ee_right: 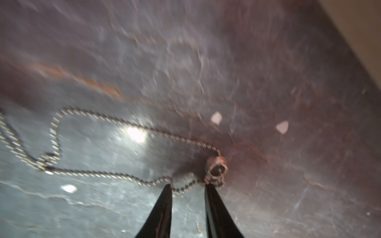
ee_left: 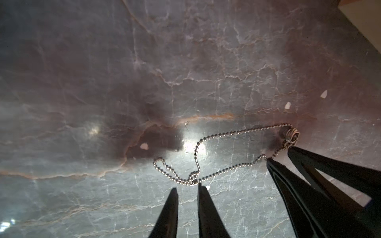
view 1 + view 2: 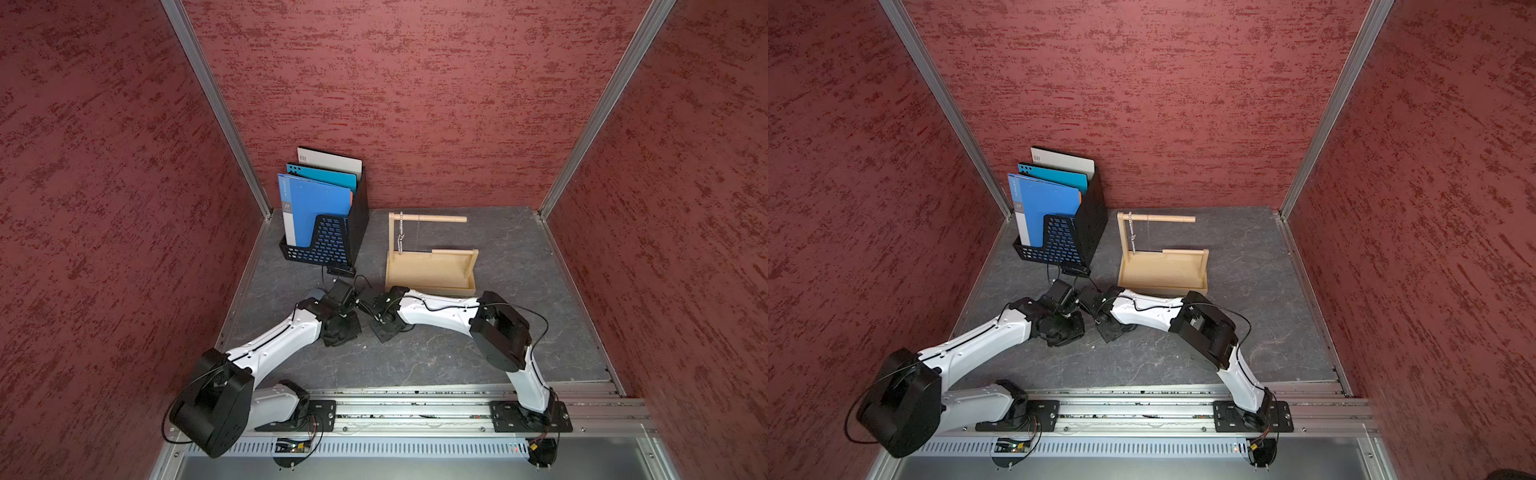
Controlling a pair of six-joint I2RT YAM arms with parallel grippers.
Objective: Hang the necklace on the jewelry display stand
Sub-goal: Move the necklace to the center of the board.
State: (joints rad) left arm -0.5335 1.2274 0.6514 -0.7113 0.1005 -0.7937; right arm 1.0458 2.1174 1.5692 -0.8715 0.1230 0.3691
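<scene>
The necklace, a silver ball chain with a ring pendant, lies loosely looped on the grey marbled table. My left gripper is open, its tips just short of a bend in the chain. My right gripper is open too, its tips either side of the chain beside the pendant; its fingers also show in the left wrist view. In both top views the two wrists meet low over the table in front of the jewelry display stand. A chain hangs from the stand's long arm.
A black mesh file rack with blue folders stands at the back left, next to the stand. Red walls close in three sides. Small white flecks dot the table near the necklace. The arm bases sit on the front rail.
</scene>
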